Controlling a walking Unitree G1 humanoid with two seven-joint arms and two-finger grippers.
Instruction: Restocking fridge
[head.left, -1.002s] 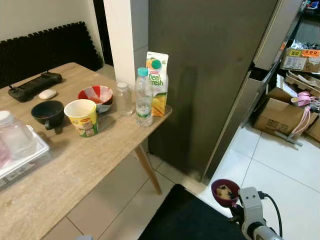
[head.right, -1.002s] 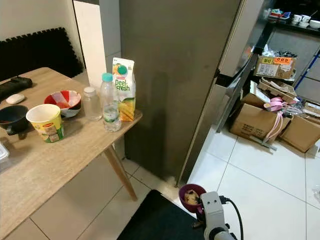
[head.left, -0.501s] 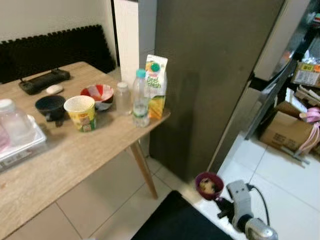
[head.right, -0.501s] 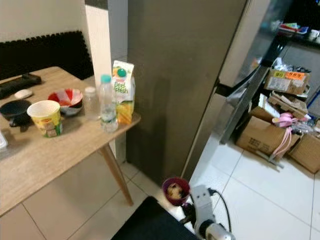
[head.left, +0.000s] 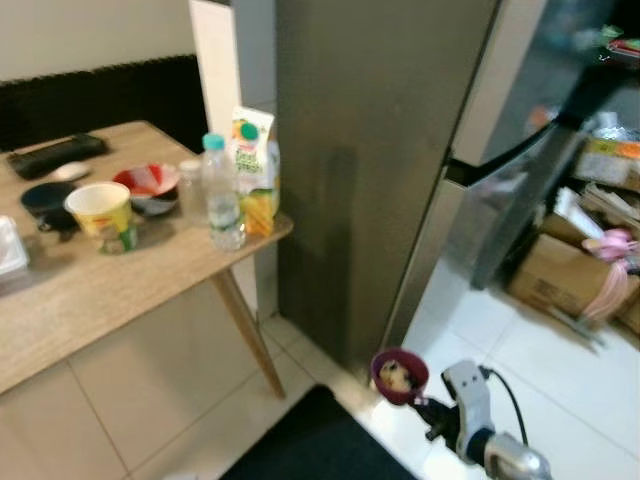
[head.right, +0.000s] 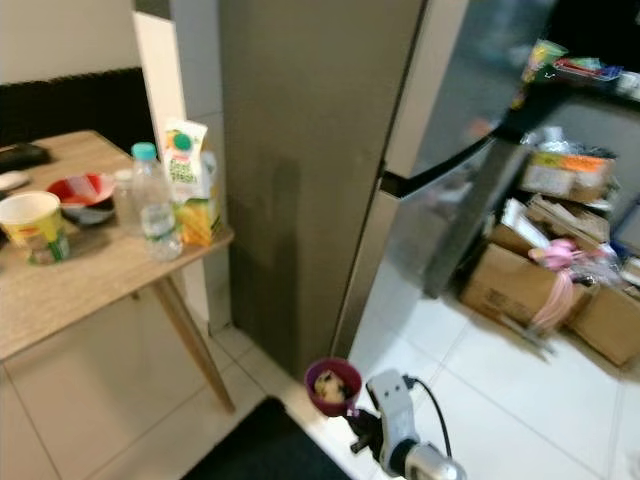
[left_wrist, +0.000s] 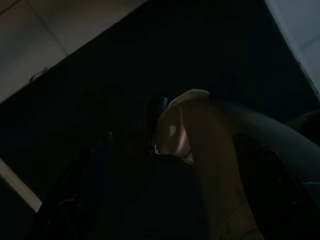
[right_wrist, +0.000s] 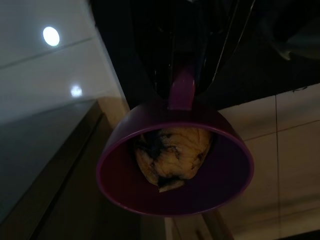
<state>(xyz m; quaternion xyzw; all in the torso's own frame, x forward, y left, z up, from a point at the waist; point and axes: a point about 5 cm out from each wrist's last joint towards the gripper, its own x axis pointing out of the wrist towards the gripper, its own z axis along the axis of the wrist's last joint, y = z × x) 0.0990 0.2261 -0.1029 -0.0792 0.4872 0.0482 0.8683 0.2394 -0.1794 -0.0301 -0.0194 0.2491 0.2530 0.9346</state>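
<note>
The right gripper is closed on the handle of a purple cup, which sticks out straight ahead of the fingers, its open mouth facing up toward the head camera; a yellowish lump of food with dark streaks lies inside it. In the eye views the cup hangs low over the white floor, just past the corner of a black mat and near the foot of the grey fridge, whose door stands shut; the silver right arm trails behind the cup with a black cable looping off it. To the robot's left a wooden table carries the other goods, well apart from the cup: a juice carton and a water bottle at the corner nearest the fridge, a small clear jar just behind the bottle, then a red-and-white bowl, a yellow cup and a black bowl further along. Cardboard boxes sit on the floor beyond the fridge. The left wrist view is very dark; the left gripper's fingers cannot be made out.
</note>
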